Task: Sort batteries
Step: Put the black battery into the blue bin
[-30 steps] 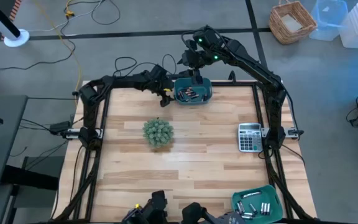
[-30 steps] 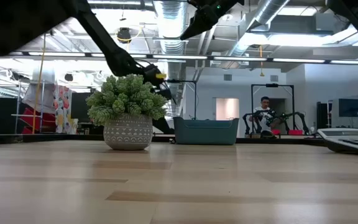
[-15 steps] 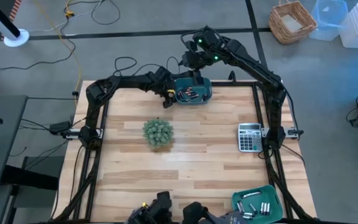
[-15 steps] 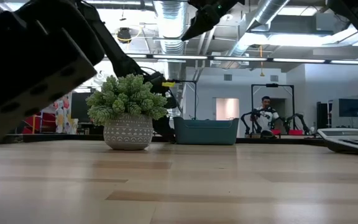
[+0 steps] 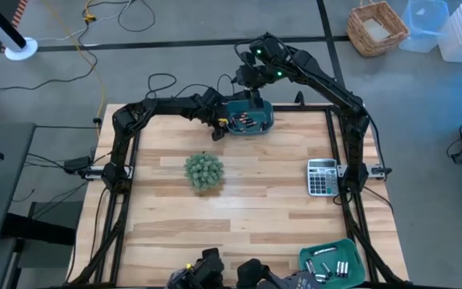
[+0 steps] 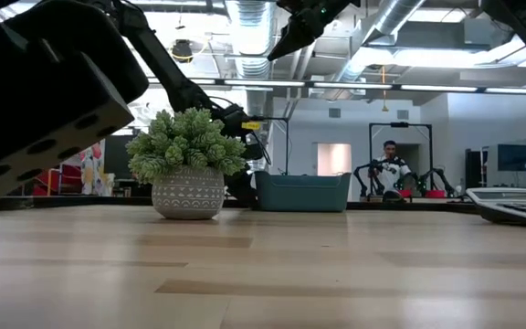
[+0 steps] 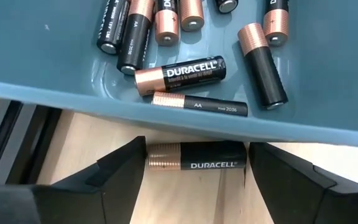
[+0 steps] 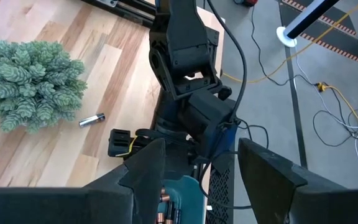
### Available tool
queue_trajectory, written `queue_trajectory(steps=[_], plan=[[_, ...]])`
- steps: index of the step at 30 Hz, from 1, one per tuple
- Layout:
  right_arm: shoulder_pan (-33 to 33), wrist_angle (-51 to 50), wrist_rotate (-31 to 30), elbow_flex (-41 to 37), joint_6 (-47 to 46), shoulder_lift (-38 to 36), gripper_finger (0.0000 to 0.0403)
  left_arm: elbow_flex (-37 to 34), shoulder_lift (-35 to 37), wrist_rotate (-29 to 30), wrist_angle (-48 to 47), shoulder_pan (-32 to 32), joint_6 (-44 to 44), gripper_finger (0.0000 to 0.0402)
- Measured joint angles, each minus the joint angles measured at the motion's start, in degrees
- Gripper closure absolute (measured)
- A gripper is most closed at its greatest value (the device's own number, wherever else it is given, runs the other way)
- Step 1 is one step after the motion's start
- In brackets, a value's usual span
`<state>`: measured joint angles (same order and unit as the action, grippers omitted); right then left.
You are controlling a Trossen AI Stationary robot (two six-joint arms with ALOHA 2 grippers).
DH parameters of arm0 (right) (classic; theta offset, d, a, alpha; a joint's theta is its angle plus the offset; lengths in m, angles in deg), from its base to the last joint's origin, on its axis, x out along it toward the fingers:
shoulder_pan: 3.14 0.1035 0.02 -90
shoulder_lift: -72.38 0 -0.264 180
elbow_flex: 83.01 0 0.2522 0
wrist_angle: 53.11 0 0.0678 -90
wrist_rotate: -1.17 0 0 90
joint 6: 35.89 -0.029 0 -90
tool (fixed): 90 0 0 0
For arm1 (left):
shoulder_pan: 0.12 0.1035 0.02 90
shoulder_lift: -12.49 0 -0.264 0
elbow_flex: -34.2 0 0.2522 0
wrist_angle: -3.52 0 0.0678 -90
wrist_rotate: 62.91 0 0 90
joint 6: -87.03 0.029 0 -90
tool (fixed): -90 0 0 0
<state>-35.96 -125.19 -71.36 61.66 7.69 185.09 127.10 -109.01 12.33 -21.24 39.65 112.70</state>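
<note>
My left tool [image 7: 196, 163] closing end to end on black-and-copper cylindrical battery [image 7: 194, 157], now up against outer wall of teal plastic bin [image 7: 42, 56] at tabletop's far edge, nearer than a second ago. Likely next: lift over rim to join matching black-and-copper cells [image 7: 179, 73] inside. My right tool [image 8: 197, 174] hangs over same bin, fingers apart, empty. One silvery loose cell [image 8: 92, 119] lies on tabletop beside green potted plant [image 8: 30, 84], unsorted.

Both arms are dark, jointed and matte, trailing black cables; the right arm [image 5: 311, 72] shows small green lights (upper middle of the frame), the left arm [image 5: 171, 106] a yellow tag
</note>
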Motion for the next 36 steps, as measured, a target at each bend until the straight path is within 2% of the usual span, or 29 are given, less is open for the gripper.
queue_trajectory(steps=[11,28,36], plan=[[0.0,0.0,0.0,0.0,0.3,0.0,0.0183,0.0,0.0,0.1,-0.8,-0.4,0.8,0.0172],[-0.5,0.2,0.0,0.0,1.5,0.0,0.0183,0.0,0.2,-0.9,-2.3,-0.5,0.0,0.0175],[-0.5,0.2,0.0,0.0,1.5,0.0,0.0183,-0.2,2.6,-1.6,-8.0,-0.6,-0.3,0.0176]])
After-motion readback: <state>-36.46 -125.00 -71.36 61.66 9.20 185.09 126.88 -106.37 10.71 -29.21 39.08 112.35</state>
